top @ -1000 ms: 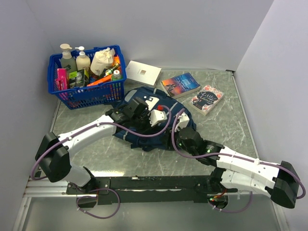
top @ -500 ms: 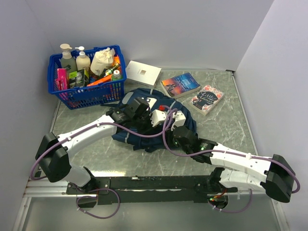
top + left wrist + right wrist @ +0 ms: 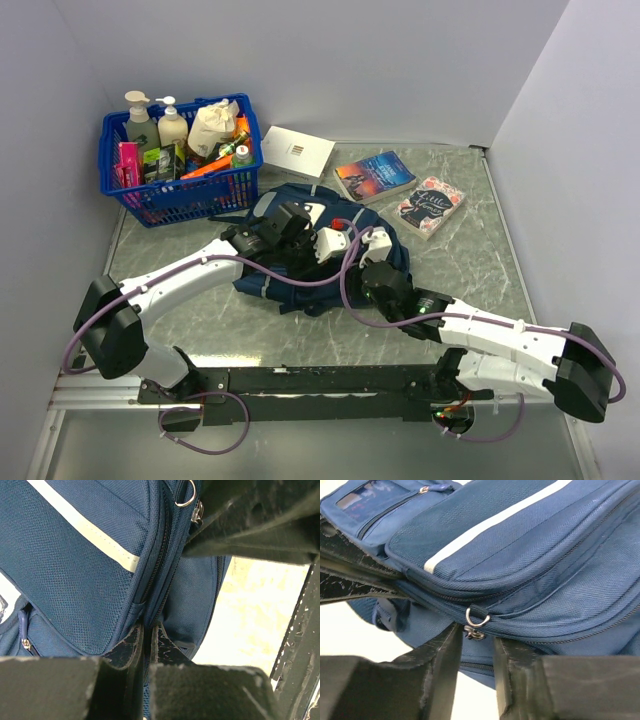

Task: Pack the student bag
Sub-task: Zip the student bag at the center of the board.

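Note:
The student bag [image 3: 300, 298], navy with a pale stripe [image 3: 85, 527], lies mid-table under both wrists. My left gripper [image 3: 338, 238] is shut on the bag's zip seam [image 3: 148, 630], pinching the fabric edge between its pads. My right gripper [image 3: 368, 240] meets the bag from the near right. In the right wrist view its jaws [image 3: 476, 647] stand a little apart on either side of the metal zip pull [image 3: 476, 622], which hangs in the gap without being clamped. The left gripper's dark fingers [image 3: 350, 575] show at that view's left edge.
A blue plastic basket [image 3: 180, 200] full of bottles and packets stands at the back left. A white book [image 3: 297, 151] lies behind the bag. Two more books [image 3: 374, 175] [image 3: 431, 205] lie at the back right. Walls close in on the left, back and right.
My right arm has pushed forward and left to the bag's zip, and its jaws have narrowed around the pull. The left gripper has kept its pinch in place.

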Motion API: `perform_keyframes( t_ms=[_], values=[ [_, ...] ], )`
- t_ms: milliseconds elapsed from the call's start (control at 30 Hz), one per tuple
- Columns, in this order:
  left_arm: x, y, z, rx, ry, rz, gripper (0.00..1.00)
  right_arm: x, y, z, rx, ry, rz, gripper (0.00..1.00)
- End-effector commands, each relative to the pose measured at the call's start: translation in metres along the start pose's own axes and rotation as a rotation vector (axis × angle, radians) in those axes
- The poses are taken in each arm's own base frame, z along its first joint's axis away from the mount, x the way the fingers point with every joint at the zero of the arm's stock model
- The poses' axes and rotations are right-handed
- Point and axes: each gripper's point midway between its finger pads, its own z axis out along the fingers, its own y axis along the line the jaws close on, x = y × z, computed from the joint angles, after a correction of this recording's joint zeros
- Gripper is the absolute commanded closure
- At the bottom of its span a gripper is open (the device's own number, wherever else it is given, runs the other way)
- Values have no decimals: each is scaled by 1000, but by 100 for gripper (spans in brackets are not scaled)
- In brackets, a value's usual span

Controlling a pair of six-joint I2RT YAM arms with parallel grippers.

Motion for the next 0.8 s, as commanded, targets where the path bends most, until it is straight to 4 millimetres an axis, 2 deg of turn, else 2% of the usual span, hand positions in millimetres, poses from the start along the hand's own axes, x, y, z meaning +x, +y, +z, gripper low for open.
perform_keyframes(
  t_ms=[0,133,267,300,433,567,767],
  values=[
    [-24,-18,-9,69,-62,-9,99,-35,0,5,36,-129,24,69],
    [-22,-19,-8,63,-54,-5,99,-35,4,2,13,-121,25,87],
    [-15,-18,-5,55,-41,0,99,-37,-2,-11,7,-121,31,99],
    [-11,-17,-4,51,-30,3,99,-32,-5,-14,10,-105,24,100],
    [1,-18,-1,46,-4,11,99,-26,-19,-33,11,-83,24,100],
    [11,-17,-1,31,17,25,99,-13,-28,-39,18,-41,51,100],
    [29,-15,-3,-1,53,36,99,-9,-38,-44,24,1,71,100]
  ],
)
